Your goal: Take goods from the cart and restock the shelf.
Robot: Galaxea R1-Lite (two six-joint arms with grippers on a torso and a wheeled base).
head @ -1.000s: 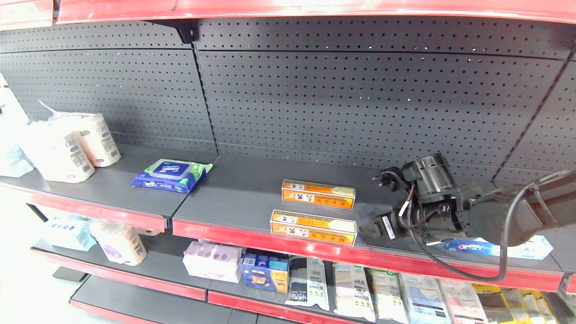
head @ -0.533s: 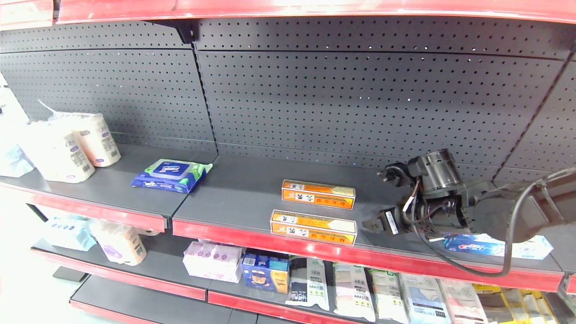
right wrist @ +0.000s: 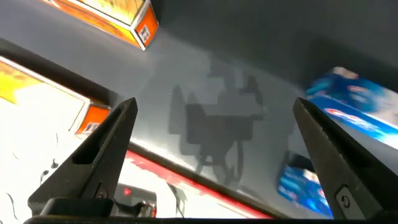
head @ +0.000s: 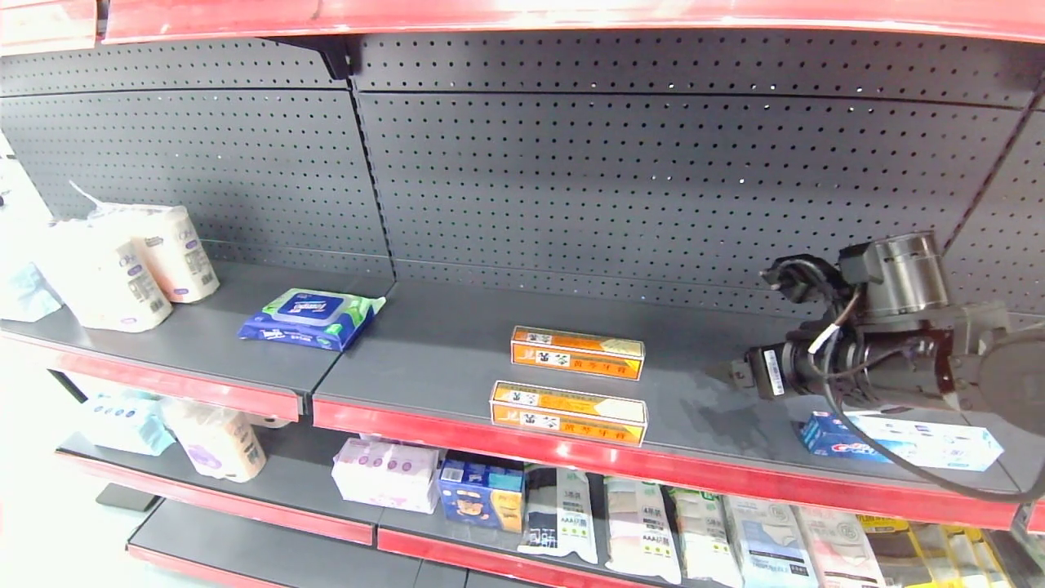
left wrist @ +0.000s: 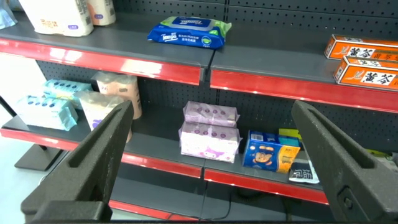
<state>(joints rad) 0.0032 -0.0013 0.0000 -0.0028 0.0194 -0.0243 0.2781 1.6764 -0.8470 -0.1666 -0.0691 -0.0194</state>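
Note:
A blue and white toothpaste box (head: 898,437) lies flat near the front edge of the middle shelf (head: 457,347), at its right end. My right gripper (head: 735,376) hovers just above the shelf, left of that box and apart from it. In the right wrist view the right gripper (right wrist: 214,155) is open with nothing between its fingers, and the toothpaste box (right wrist: 348,124) sits off to one side. Two orange boxes (head: 577,353) (head: 569,412) lie mid-shelf. My left gripper (left wrist: 211,168) is open and empty, low in front of the shelving.
A blue wet-wipe pack (head: 313,317) and white tissue rolls (head: 122,261) sit on the shelf's left section. The lower shelf holds purple tissue packs (left wrist: 210,127), a blue box (left wrist: 268,149) and several flat packets (head: 637,523). A perforated back panel (head: 653,180) closes the rear.
My right arm has drawn back to the right and risen a little, away from the orange boxes. The blue toothpaste box that it partly covered now lies in plain sight.

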